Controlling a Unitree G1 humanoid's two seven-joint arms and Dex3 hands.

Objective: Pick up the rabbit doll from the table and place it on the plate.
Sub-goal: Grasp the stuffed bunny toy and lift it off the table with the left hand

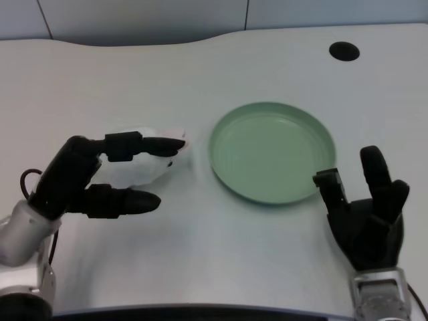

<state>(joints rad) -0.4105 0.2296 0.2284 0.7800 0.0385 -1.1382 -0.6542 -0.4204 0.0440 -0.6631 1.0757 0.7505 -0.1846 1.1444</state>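
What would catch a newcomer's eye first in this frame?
The pale green plate stands out most, lying right of centre on the white table with nothing on it. Just left of it lies the white rabbit doll, hard to make out against the table, with the black left hand around it, its fingers reaching over and under the doll. A dark round hole marks the table's far right.
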